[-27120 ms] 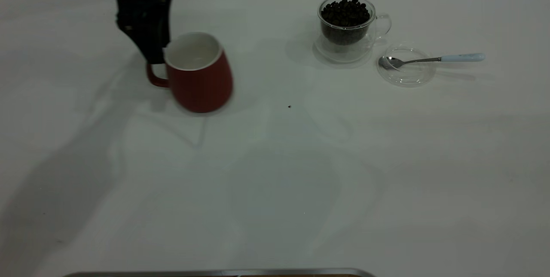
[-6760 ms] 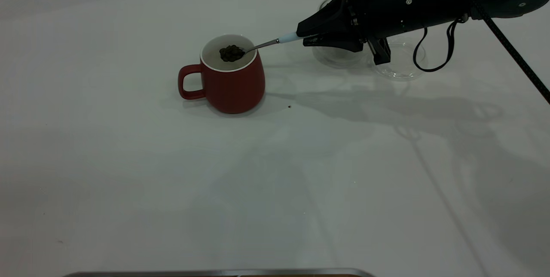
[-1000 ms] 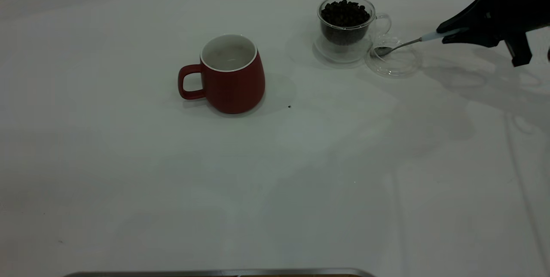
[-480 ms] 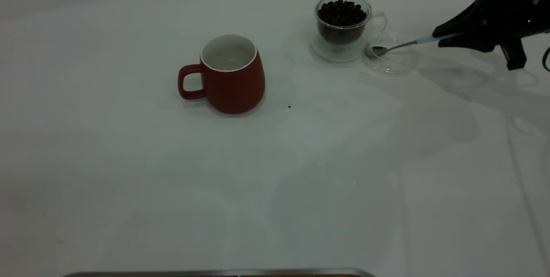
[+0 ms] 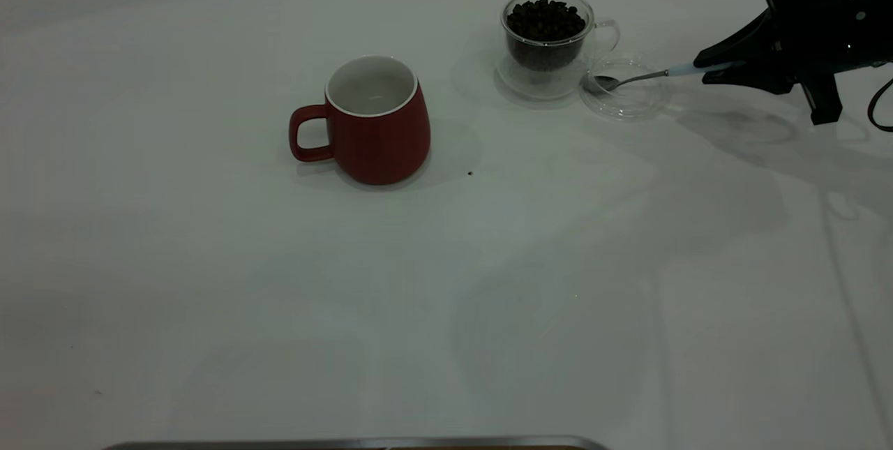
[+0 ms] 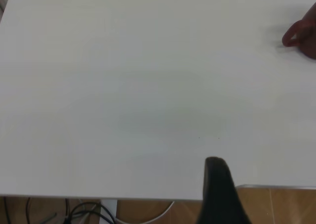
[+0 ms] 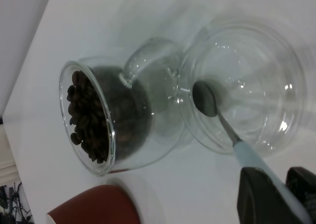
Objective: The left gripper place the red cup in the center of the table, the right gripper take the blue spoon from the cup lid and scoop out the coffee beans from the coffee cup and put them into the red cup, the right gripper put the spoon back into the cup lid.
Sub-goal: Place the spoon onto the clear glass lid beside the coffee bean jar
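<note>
Clear glass everywhere on the right side of the table (image 5: 446, 282), so hard edges to judge. Right gripper (image 5: 704, 70) low over the far right, jaws clamped on the pale handle of the blue spoon (image 5: 631, 78), seen the same in the right wrist view (image 7: 269, 189). Spoon bowl empty, sitting inside the cup lid (image 5: 623, 93) near the lid's edge closest to the coffee cup (image 5: 548, 42); wrist view puts the bowl (image 7: 206, 98) down by the lid glass (image 7: 266, 86), contact likely but not certain. Lid just beside, maybe touching, the coffee cup's wide base. Coffee beans (image 5: 545, 18) heaped in the glass cup (image 7: 106, 120), beans (image 7: 86, 118) up near the rim. Red cup (image 5: 377, 121) upright mid-table, handle toward the left arm's side, well apart from the glass pair; inside visible and empty, no beans. One dark speck (image 5: 469, 173) on the table near the red cup, maybe a stray bean.

Left gripper parked off the table edge, only one black finger (image 6: 219, 192) showing in its wrist view, open or closed cannot tell; red cup handle (image 6: 298, 35) far off in that view.

Judged step: setting spoon back in lid, release pending.

Risks:
- pushing further toward the coffee cup, shoving lid into cup base, sliding or tipping the cup, spilling beans
- letting go with handle high: spoon drops, clinks, rolls off the shallow lid
- handle overhangs lid rim, so spoon could pivot out on release
- jaws snagging handle on retreat, dragging spoon and lid
</note>
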Action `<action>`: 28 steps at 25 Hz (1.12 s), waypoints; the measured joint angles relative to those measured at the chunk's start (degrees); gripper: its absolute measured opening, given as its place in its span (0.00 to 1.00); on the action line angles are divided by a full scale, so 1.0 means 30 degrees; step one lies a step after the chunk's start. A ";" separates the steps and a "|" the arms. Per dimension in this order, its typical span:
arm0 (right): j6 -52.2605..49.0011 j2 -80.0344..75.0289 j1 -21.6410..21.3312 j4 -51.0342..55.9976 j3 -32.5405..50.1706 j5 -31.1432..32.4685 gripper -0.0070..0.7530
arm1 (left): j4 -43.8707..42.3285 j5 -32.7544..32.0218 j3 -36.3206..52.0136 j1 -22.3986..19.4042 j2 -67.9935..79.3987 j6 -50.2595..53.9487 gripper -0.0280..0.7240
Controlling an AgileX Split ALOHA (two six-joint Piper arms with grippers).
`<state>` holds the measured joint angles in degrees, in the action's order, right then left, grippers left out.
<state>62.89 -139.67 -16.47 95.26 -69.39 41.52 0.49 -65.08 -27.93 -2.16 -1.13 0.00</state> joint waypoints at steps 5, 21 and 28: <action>0.0000 -0.0052 0.0000 0.0098 0.0000 -0.0106 0.16 | 0.0000 0.0000 0.0000 0.0000 0.0000 0.0000 0.75; -0.0150 -0.0127 0.0000 -0.0206 0.0000 -0.1427 0.27 | 0.0000 0.0000 0.0000 0.0000 0.0000 0.0000 0.75; -0.0357 -0.0213 0.0000 -0.0331 0.0000 -0.2190 0.34 | 0.0000 0.0000 0.0000 0.0000 0.0000 0.0000 0.75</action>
<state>61.82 -140.31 -16.47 94.27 -69.39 34.95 0.49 -65.08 -27.93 -2.16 -1.13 0.00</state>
